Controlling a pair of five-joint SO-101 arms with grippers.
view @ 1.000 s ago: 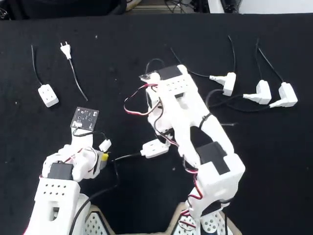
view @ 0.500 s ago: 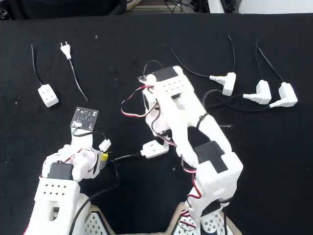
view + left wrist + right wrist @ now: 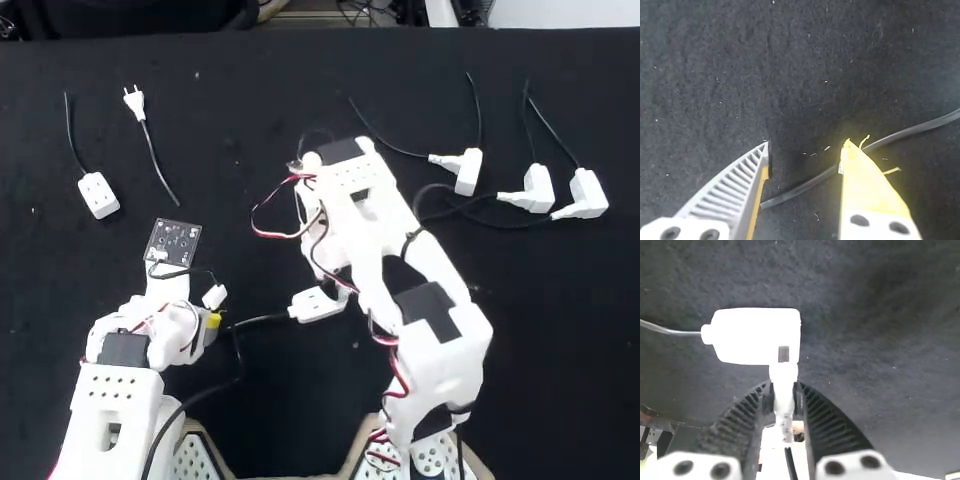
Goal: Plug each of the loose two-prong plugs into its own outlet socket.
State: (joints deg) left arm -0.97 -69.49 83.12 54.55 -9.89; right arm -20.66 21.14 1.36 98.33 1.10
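Right pincer: clamped narrow on a plug, pads on its two flat sides. The plug's nose is near the face of the outlet socket. I cannot tell whether the prongs are seated.

Left pincer: wide, holding nothing, low over the socket's cord.

Handling, my judgement: plug and socket are light, rigid, smooth moulded plastic. They are not fragile, but slick under the pads. Best hold is where I have it, across the plug's flat sides and behind the prongs. The socket is too light to resist a push, so it may slide or pivot. The thin cord looks springy and may tug it askew.

Elsewhere, high view: a loose plug and a second socket lie well apart from me, toward the left. Three white cord ends lie toward the right. Whether those are mated I cannot tell.

Surface: black cloth, matte, lint-flecked, flat; some grip expected. Beyond its far edge, dark shapes and loose cables.
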